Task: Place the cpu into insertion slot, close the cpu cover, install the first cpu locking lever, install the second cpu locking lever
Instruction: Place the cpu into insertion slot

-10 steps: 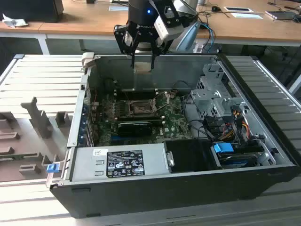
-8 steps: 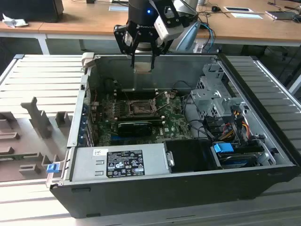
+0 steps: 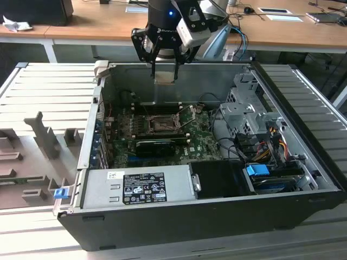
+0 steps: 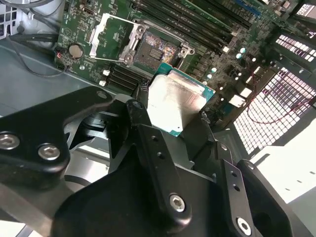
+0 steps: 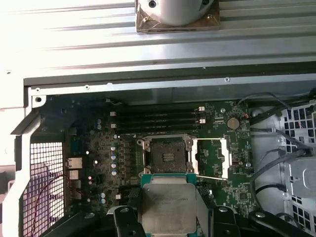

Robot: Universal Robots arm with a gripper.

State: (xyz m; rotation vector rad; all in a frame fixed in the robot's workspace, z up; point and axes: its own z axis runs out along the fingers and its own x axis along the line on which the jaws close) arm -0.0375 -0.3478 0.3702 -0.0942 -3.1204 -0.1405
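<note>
Placement is the step in hand. The gripper (image 3: 164,75) is hanging over the open computer case (image 3: 217,216), its fingers pinching the cpu (image 4: 175,103) by two opposite edges, silver top facing up toward the wrist. In both wrist views the chip is sitting well above the green motherboard (image 5: 103,153), touching nothing but the fingers. Below it the insertion slot (image 5: 167,156) is lying bare and dark, and the cpu cover (image 5: 211,158) is lying swung open just beside it, so nothing is blocking the way in. By my reading, the cpu is picked up but not yet placed. Seating this chip is going to call for care. That means squaring its edges to the socket rim, centring it over the opening and coming straight down without tilt, because an angled landing could well damage the socket's contacts.
</note>
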